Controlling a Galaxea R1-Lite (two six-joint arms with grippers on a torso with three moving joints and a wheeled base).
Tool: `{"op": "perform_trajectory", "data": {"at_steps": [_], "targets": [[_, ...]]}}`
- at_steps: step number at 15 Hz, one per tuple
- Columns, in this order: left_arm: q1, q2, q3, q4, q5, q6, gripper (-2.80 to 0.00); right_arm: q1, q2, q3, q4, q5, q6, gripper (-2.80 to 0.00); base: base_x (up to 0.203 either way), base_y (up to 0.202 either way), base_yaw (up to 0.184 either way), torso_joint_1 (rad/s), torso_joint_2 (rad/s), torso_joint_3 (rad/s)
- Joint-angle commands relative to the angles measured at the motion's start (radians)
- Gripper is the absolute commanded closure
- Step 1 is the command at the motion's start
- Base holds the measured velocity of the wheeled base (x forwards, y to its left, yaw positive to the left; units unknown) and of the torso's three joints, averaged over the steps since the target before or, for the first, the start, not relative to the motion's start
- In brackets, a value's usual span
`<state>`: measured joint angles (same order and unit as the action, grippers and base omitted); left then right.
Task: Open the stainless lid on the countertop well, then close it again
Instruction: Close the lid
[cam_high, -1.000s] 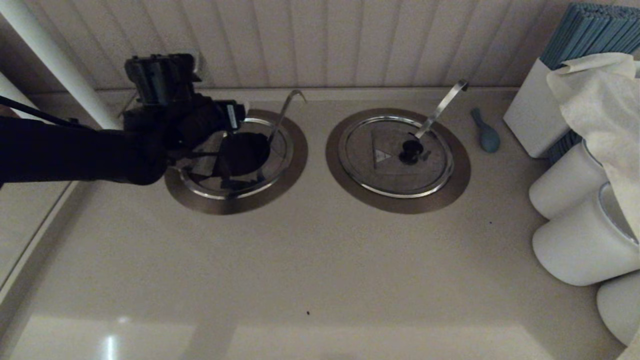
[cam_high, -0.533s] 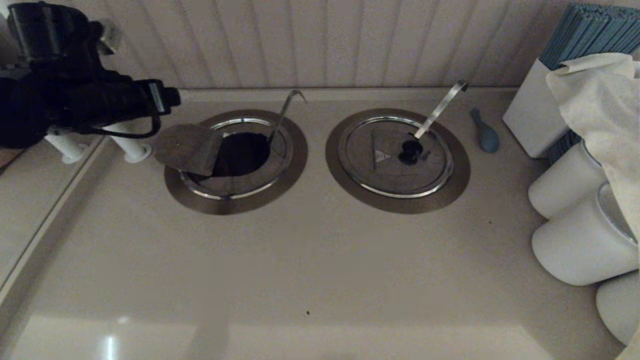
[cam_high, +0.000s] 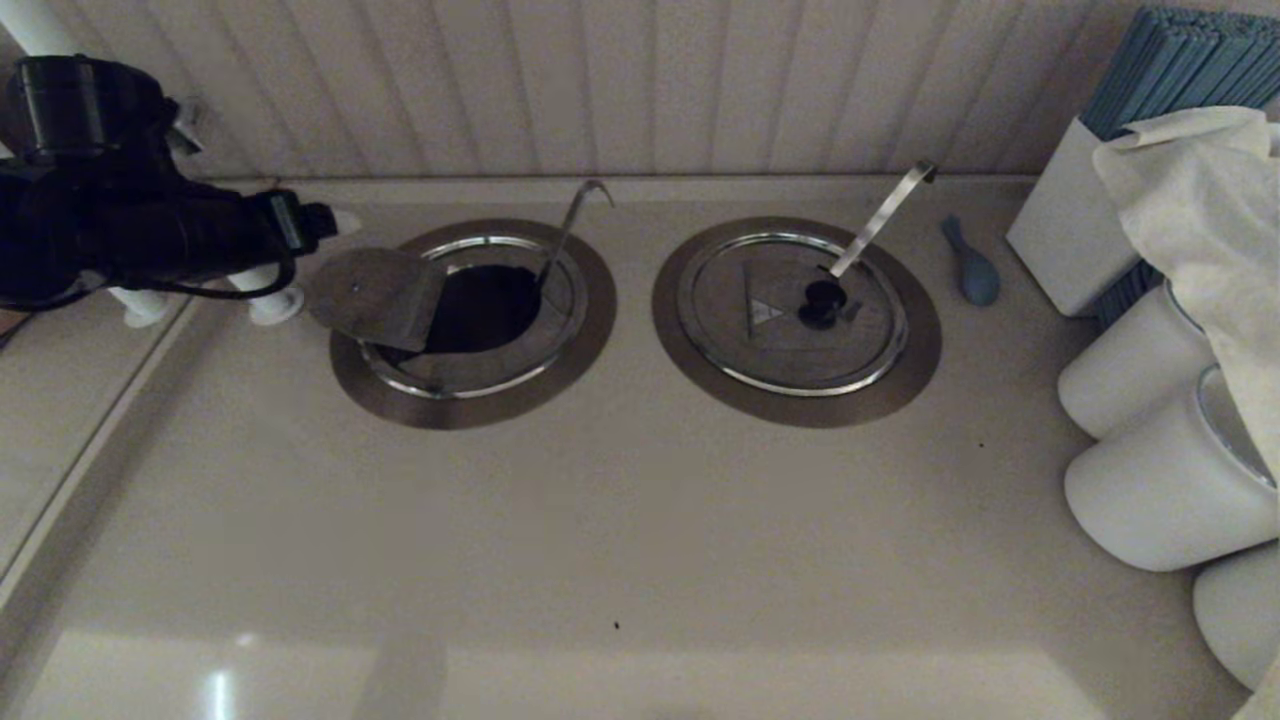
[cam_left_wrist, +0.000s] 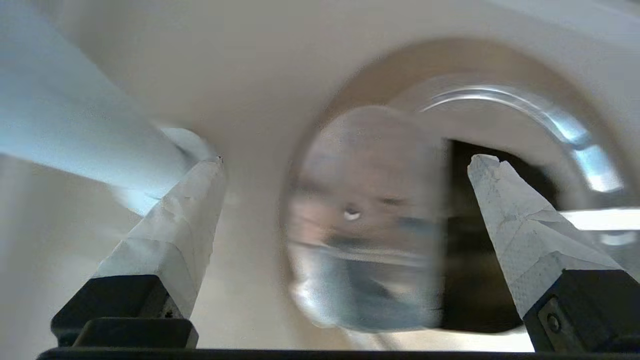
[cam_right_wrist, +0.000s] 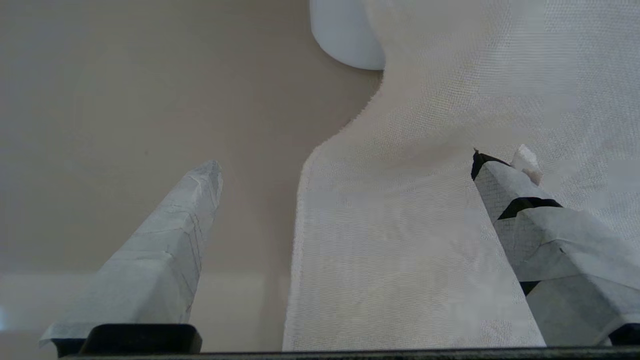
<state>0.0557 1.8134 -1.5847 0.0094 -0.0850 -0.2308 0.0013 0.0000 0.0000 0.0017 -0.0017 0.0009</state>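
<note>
The stainless lid (cam_high: 375, 295) is folded up and leans to the left over its rim; its underside shows in the middle of the left wrist view (cam_left_wrist: 365, 220). The countertop well (cam_high: 485, 308) shows as a dark hole inside its dull-steel collar (cam_high: 470, 408). A thin hooked ladle rod (cam_high: 570, 225) rises from the hole. My left arm (cam_high: 150, 235) hangs left of the well, clear of the lid. The left gripper (cam_left_wrist: 345, 160) is open, facing the raised lid with nothing between its fingers. My right gripper (cam_right_wrist: 345, 160) is open over a white cloth (cam_right_wrist: 415, 240), out of the head view.
The twin lid (cam_high: 795, 310) lies shut on the right well, with a broad flat ladle handle (cam_high: 880, 215). A small blue thing (cam_high: 970, 265) lies beyond it. White canisters (cam_high: 1150, 480) and a draped cloth (cam_high: 1200, 200) crowd the right. A white post foot (cam_high: 268, 300) stands left of the well.
My left arm has let go of the lid and drawn back to the left, away from the well. The lid stays propped up, and the hole still shows only partly.
</note>
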Motion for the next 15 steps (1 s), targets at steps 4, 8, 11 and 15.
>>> {"op": "perform_trajectory", "data": {"at_steps": [4,8,11,15], "targets": [[0.038,0.047,-0.075,0.119,-0.094,-0.084,-2.8,0.0,0.0,0.0,0.0,0.0,0.0,-2.8,0.0,0.0,0.0,0.0,0.0,0.0],[0.032,0.096,-0.08,0.119,-0.095,-0.091,-2.8,0.0,0.0,0.0,0.0,0.0,0.001,-2.8,0.0,0.0,0.0,0.0,0.0,0.0],[-0.006,0.1,-0.082,0.119,-0.096,-0.135,-2.8,0.0,0.0,0.0,0.0,0.0,0.001,-2.8,0.0,0.0,0.0,0.0,0.0,0.0],[-0.082,0.069,-0.084,0.12,-0.095,-0.194,-2.8,0.0,0.0,0.0,0.0,0.0,0.0,-2.8,0.0,0.0,0.0,0.0,0.0,0.0]]}}
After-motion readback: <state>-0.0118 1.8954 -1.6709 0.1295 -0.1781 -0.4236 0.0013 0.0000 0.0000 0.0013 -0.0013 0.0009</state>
